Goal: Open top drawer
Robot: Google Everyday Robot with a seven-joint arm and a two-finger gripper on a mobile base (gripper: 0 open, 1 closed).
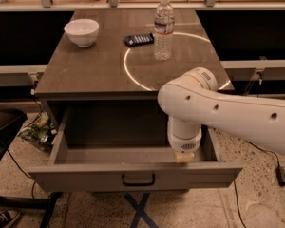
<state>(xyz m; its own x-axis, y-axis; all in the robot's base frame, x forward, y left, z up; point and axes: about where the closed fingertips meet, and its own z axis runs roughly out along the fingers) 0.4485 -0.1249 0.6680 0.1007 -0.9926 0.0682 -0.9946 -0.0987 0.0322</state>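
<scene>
The top drawer [133, 177] is a wide grey drawer under the table top. It stands pulled far out toward me, with its plain grey inside showing. A small dark loop handle [138, 180] sits at the centre of its front panel. My white arm comes in from the right and its wrist [184, 136] points down into the right part of the drawer. My gripper [184, 157] is just behind the front panel, to the right of the handle, and mostly hidden by the wrist and the panel.
On the brown table top [85, 75] stand a white bowl [81, 32], a water bottle [163, 28] and a dark flat packet [138, 39]. A dark chair [2, 137] and cables lie at the left. Blue crossed tape shows on the floor under the drawer.
</scene>
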